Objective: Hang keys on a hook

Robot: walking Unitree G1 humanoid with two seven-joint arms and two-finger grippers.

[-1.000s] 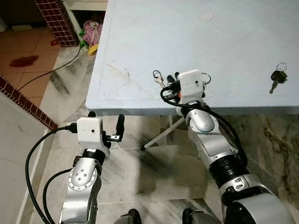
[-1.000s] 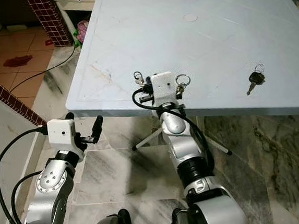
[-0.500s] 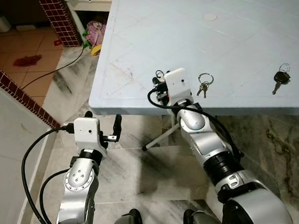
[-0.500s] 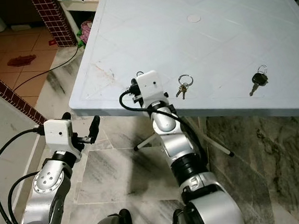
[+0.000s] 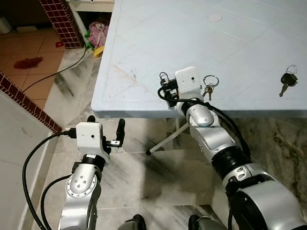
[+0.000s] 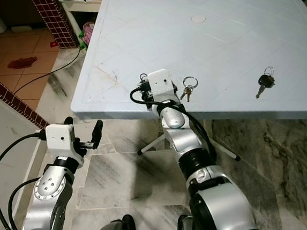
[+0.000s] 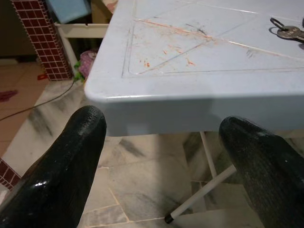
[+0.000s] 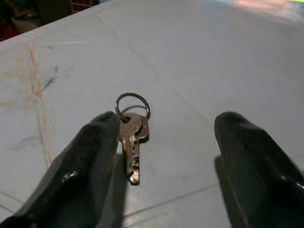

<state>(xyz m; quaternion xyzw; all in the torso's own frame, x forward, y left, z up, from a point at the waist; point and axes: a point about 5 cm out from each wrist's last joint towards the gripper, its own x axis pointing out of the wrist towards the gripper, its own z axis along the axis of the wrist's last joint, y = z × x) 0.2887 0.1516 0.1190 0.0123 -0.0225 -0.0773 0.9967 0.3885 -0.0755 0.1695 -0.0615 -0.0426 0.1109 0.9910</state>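
Keys point(image 8: 131, 130) lie flat on the pale blue table point(image 5: 233, 38), near its front edge. The right gripper point(image 8: 161, 156) hangs low over them with its two black fingers point(image 8: 90, 161) spread wide and holding nothing. In the right wrist view the keys sit close to one finger, not in the middle of the gap.

Here is what could go wrong. If the fingers close now, the near finger may just push the keys away, and the grip would catch only the ring or nothing. The keys are thin and flat, so the fingers could slide over them. A hard push could also send them off the table edge to the floor.

Two more key sets lie on the table: a ring point(image 5: 210, 81) just beside the right wrist, and a black-headed key point(image 5: 286, 81) well apart. The arm could bump the near one.

The left gripper point(image 7: 164, 142) waits below the table edge, fingers wide apart and empty. I can see no hook.
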